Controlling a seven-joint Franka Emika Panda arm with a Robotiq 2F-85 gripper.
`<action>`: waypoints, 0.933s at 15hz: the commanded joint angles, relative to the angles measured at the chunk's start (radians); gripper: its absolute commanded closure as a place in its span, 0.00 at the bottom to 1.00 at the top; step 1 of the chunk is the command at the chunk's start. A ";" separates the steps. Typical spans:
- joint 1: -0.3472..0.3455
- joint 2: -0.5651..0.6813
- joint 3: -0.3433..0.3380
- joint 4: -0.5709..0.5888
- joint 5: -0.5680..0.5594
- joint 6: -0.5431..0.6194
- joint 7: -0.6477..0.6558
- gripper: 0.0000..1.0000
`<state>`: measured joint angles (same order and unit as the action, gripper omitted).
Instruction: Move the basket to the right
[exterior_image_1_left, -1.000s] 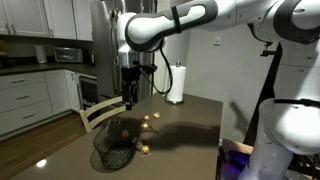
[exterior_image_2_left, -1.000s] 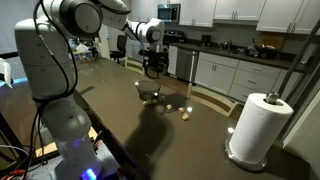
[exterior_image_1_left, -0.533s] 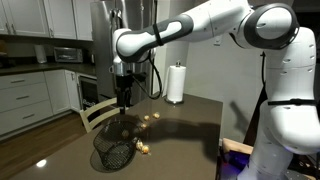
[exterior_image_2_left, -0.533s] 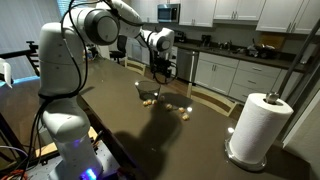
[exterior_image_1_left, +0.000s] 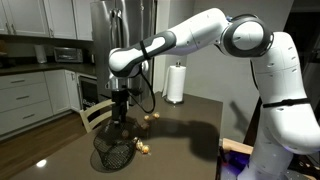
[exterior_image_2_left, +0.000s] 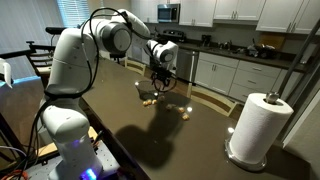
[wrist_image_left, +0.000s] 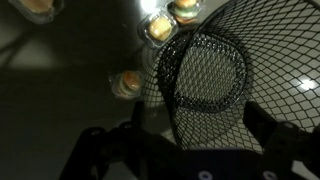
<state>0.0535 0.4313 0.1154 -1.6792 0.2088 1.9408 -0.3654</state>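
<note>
Now, item by item.

- **Change:** within the last second your gripper (exterior_image_1_left: 118, 118) has come down and swung across. It now hangs low, just above the basket (exterior_image_1_left: 113, 153). The basket has not shifted.
- **Meaning for the task:** by my reading the approach is nearly done. The grasp is not yet made, and none of the move to the right has begun.
- **Jaws:** spread wide and holding nothing. In the wrist view both fingers frame the lower edge, with the basket's mesh rim (wrist_image_left: 205, 80) just ahead of them and reaching into the gap. You cannot tell from these views whether metal touches mesh.
- **Basket:** below and just ahead of the jaws, resting on the dark tabletop (exterior_image_1_left: 185, 118).
- **Pale round items** (wrist_image_left: 126, 84): on the tabletop beside the basket, outside the jaws.
</note>
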 joint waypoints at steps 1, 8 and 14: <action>-0.024 0.049 0.023 0.030 0.026 0.001 -0.033 0.28; -0.021 0.066 0.027 0.034 0.017 0.000 -0.020 0.74; -0.015 0.052 0.024 0.033 0.005 0.001 -0.010 0.97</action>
<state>0.0532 0.4881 0.1249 -1.6564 0.2092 1.9409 -0.3654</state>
